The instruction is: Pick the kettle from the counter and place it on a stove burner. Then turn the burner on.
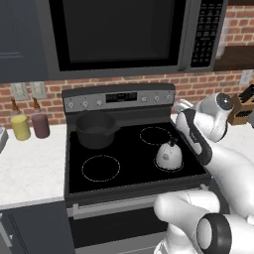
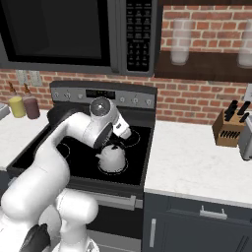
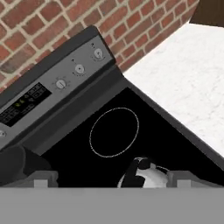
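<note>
- The kettle [image 1: 168,156] stands upright on the front right stove burner [image 1: 174,167] of the black cooktop [image 1: 124,168].
- The gripper [image 3: 112,180] is above the kettle [image 3: 146,176], wide open, with nothing between its fingertips [image 3: 43,180].
- A dark pot [image 1: 95,130] sits at the back left.

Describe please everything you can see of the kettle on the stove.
The kettle is small, squat and dome-shaped, with a shiny silvery-white body that looks like metal, a dark arched handle and a dark top knob. It stands upright on the black glass cooktop, inside the dashed circle of the front right burner. Nothing but the cooktop touches it. The dark pot stands apart, on the back left burner.
</note>
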Controlling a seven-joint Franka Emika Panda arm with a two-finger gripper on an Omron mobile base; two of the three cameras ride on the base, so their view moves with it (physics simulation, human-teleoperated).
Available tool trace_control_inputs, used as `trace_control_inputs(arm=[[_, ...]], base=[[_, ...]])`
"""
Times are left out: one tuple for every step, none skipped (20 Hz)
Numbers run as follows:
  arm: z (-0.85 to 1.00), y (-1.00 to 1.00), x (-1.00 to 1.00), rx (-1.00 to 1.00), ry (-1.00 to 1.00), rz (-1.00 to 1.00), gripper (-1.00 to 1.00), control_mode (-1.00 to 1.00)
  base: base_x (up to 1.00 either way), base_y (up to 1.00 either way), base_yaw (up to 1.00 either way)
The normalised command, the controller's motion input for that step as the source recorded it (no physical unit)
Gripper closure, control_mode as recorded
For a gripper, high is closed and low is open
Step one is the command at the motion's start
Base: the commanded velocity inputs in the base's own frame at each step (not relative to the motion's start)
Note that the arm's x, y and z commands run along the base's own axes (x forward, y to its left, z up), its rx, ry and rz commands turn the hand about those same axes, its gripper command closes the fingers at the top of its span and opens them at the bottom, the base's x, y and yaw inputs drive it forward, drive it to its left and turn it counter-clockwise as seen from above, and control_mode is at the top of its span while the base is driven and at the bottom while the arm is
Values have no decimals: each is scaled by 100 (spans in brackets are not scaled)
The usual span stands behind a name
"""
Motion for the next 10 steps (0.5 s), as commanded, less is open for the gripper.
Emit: trace_control_inputs(arm=[[44, -89, -6, -2, -40, 14, -100, -100], [42, -94, -2, -1, -39, 14, -100, -100], [42, -97, 0, -1, -39, 14, -100, -100], [37, -100, 0, -1, -36, 14, -100, -100], [32, -100, 0, -2, -35, 14, -100, -100], [28, -100, 0, -3, -33, 13, -100, -100], [24, -100, 0, -3, -30, 13, -100, -100], [24, -100, 5, -3, -29, 13, -100, -100], [19, -99, 15, -3, -26, 13, -100, -100], [11, -89, 29, -3, -21, 12, -100, -100]], base=[[0, 0, 0], [0, 0, 0], [0, 0, 0], [0, 0, 0], [0, 0, 0], [0, 0, 0], [0, 0, 0], [0, 0, 0], [0, 0, 0], [0, 0, 0]])
